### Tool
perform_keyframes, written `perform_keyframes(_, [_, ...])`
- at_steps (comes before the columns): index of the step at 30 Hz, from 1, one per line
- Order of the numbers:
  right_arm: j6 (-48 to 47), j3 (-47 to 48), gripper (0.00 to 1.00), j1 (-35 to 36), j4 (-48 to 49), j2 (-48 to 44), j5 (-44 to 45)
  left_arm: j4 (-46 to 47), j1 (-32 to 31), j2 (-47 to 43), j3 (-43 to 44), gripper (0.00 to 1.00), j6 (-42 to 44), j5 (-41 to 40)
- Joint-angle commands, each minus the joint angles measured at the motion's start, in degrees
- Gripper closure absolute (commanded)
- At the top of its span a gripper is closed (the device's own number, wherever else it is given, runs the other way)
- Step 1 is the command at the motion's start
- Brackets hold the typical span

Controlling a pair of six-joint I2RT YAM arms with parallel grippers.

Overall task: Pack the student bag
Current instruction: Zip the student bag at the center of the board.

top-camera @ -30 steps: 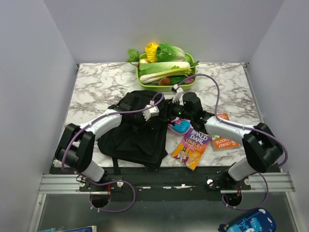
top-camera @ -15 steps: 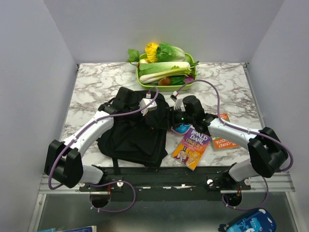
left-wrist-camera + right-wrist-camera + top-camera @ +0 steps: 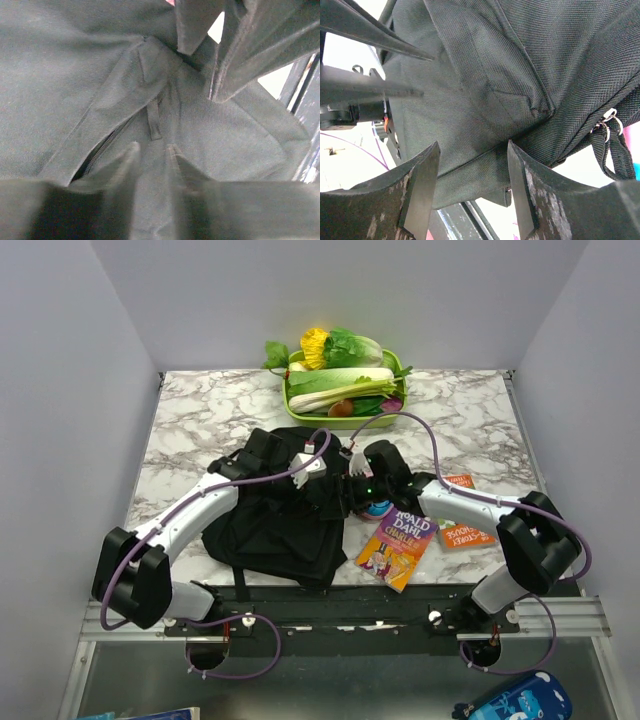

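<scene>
The student bag (image 3: pixel 270 515), a large black fabric backpack, lies left of the middle of the table. My left gripper (image 3: pixel 322 478) is over its middle. In the left wrist view, the left gripper (image 3: pixel 152 147) has its fingers close together on a fold of bag fabric (image 3: pixel 210 135), beside a partly open zip (image 3: pixel 100 150). My right gripper (image 3: pixel 350 490) is at the bag's right edge. In the right wrist view, the right gripper (image 3: pixel 473 145) is part open, with the bag's edge (image 3: pixel 485 100) lying between the jaws.
A Roald Dahl book (image 3: pixel 398 540) and an orange book (image 3: pixel 464 532) lie to the right of the bag. A small blue and pink item (image 3: pixel 378 507) lies under my right arm. A green tray (image 3: pixel 398 408) of vegetables stands at the back.
My left gripper has risen a little. My right gripper has moved lower at the bag's edge.
</scene>
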Motion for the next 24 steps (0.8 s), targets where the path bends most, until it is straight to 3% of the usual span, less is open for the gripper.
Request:
perform_keyframes(1, [-0.55,0.57,0.35,0.38,-2.39,0.18,0.79,-0.47,-2.44,1.89,-1.91,0.5,-0.67,0.77])
perform_keyframes(3, [-0.38,0.13,0.35,0.38,-2.31,-0.17,1.76,0.5,-2.62,2.5,-1.91,0.44,-1.9,1.29])
perform_keyframes(8, [0.42,-2.42,0.35,0.38,-0.82,-3.33,4.48,4.01,-2.71,3.65,-2.61,0.48,-5.94,-0.37])
perform_keyframes(12, [1.56,-4.61,0.35,0.38,1.03,-5.88,6.15,7.17,-2.71,4.53,-3.84,0.47,-7.7,-1.25])
perform_keyframes(17, [1.56,-6.72,0.35,0.12,2.97,-9.05,7.3,6.13,-3.5,7.07,-3.06,0.46,-6.74,1.82])
perform_keyframes(24, [2.35,-8.05,0.35,-0.5,4.2,-10.11,6.69,8.5,-3.76,9.62,-3.23,0.5,-5.33,-0.89])
